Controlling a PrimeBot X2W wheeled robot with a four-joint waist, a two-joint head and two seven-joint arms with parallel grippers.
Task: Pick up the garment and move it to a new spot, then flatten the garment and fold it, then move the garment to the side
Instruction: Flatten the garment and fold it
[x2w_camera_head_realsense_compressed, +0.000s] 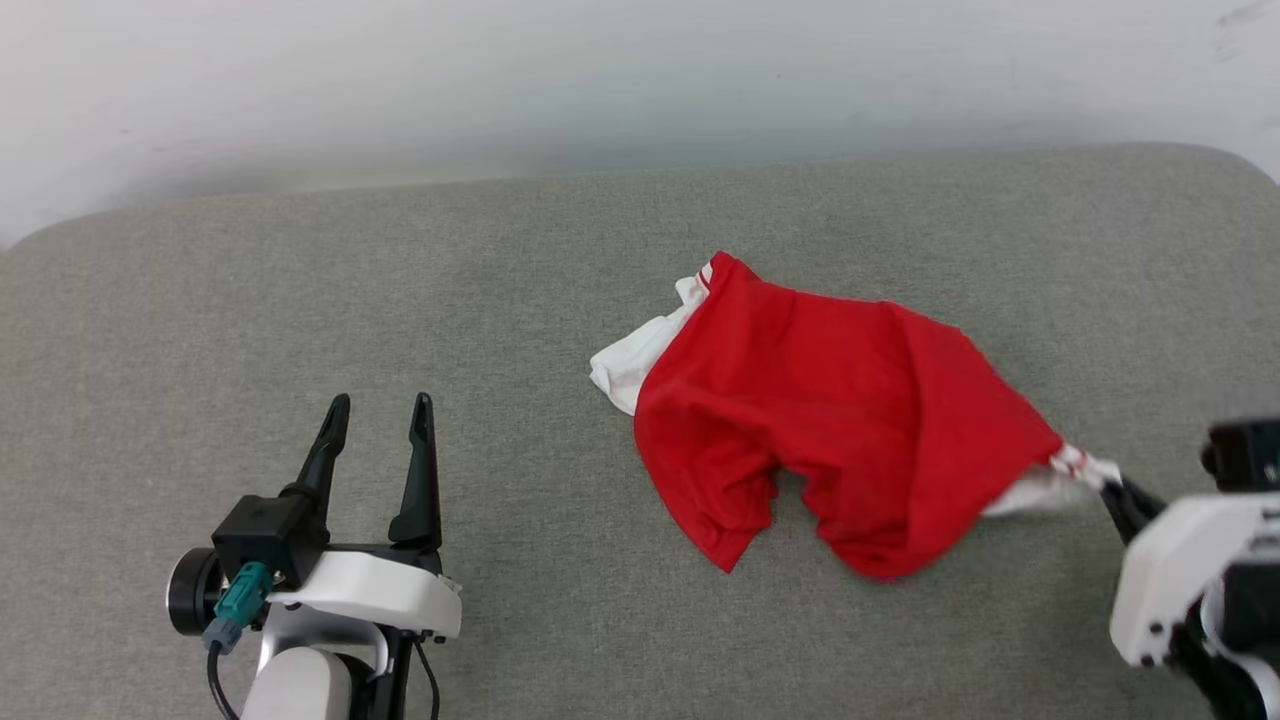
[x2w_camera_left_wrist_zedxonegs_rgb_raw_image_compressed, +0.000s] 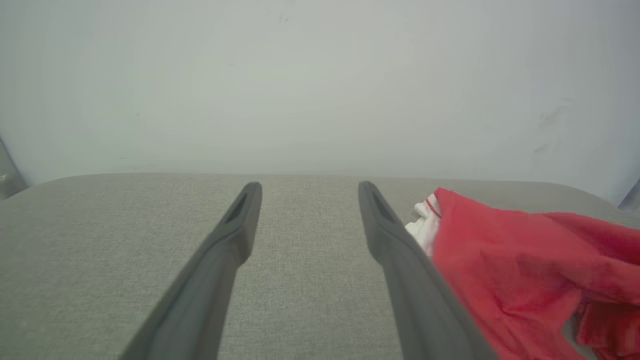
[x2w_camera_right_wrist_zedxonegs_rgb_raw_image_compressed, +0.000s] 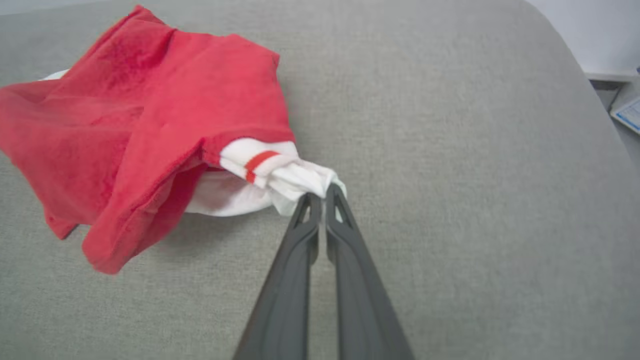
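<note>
Grey woven cloth covers the wide padded surface (x2w_camera_head_realsense_compressed: 400, 300), and behind it, toward 12 o'clock, stands a plain pale wall (x2w_camera_head_realsense_compressed: 600, 80). The garment (x2w_camera_head_realsense_compressed: 830, 400) lies on this surface in a crumpled heap, a little toward 3 o'clock from the middle of the head view, with one white sleeve (x2w_camera_head_realsense_compressed: 630, 365) sticking out at its 9 o'clock side. The right gripper (x2w_camera_right_wrist_zedxonegs_rgb_raw_image_compressed: 322, 197) comes in from 4 o'clock, and its two dark fingers are pressed together on the tip of the other sleeve (x2w_camera_right_wrist_zedxonegs_rgb_raw_image_compressed: 280, 172), the white one with a red stripe. The cloth is drawn there into a tight point. I judge this corner is taken because it stands free of the heap and gives a firm hold for carrying the garment to a new spot. The left gripper (x2w_camera_head_realsense_compressed: 380, 405) waits at 8 o'clock, its fingers wide apart, touching nothing and well apart from the garment, probably kept ready for a second corner when the flattening begins. No lettering can be seen among the folds, so I cannot tell if the front or the back is up. Collar and hem are hard to find. The frame edge cuts off the right arm in the head view.
</note>
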